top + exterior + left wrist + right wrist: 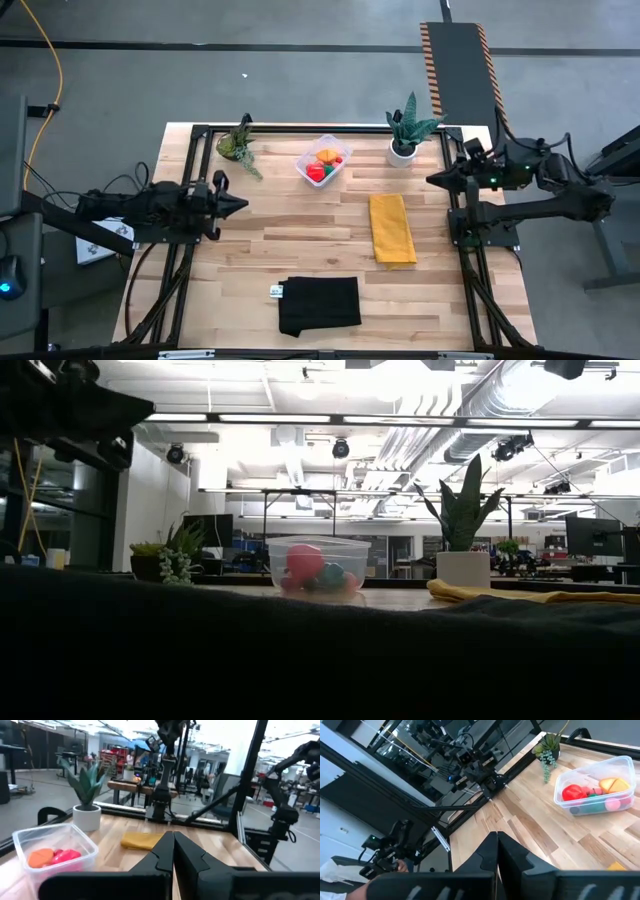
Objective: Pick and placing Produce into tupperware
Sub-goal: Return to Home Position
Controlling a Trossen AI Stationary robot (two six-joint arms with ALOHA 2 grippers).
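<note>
High view has the clear tub (323,161) standing near the middle of the table's (300,240) back edge. The toy produce lies inside it, with a red piece (318,173) and an orange piece (328,155) on top. The right wrist view also shows a green piece (592,806) low against the tub's wall.

A small trailing plant (237,143) stands toward the back left corner. A spiky plant in a white pot (403,150) stands toward the back right corner. Each is apart from the tub. A yellow cloth (392,228) lies flat on the table's right half, and a black cloth (319,305) lies by the front edge.

The left gripper (244,204) hangs over the table's left side, pointing inward, its fingers pressed together on nothing. The right gripper (431,180) hangs near the right edge, pointing inward, likewise clenched and empty. Both are well apart from the tub.
</note>
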